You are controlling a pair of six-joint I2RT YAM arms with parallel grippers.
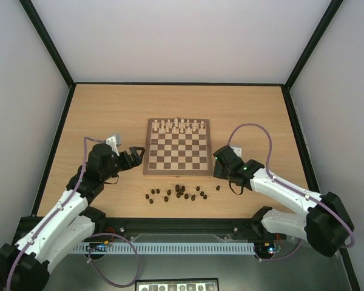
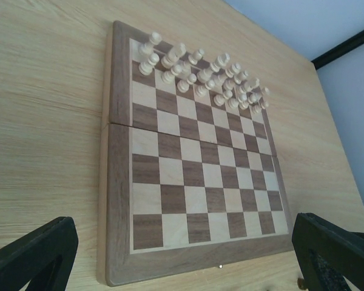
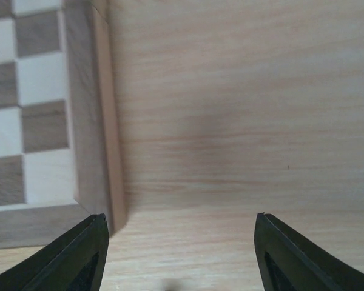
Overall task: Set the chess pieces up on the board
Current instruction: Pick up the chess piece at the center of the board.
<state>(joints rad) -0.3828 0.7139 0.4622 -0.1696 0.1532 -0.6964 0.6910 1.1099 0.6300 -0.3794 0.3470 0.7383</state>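
Top external view says it all tbh: the dark chess pieces [image 1: 179, 193] aren't on the board [image 1: 176, 159] yet; they're scattered on the bench [image 1: 97, 121] in a loose band running left to right, between the board's near edge and the bench's near edge. So they lie nearward of both sets of fingers. The right gripper [image 1: 217, 166] sits by the board's near-right corner, just beside the rightmost stray piece, so I'd say it's the nearer arm; the left gripper [image 1: 137, 153] hangs off the board's left edge.

Both have their jaws spread wide with nothing in them; the wrist views show only board and bare wood between the fingers.

Counts: roughly sixteen dark pieces, though a few clump so I can't be exact; about sixteen cream pieces [image 1: 179, 125] in two rows at the far side; one board.
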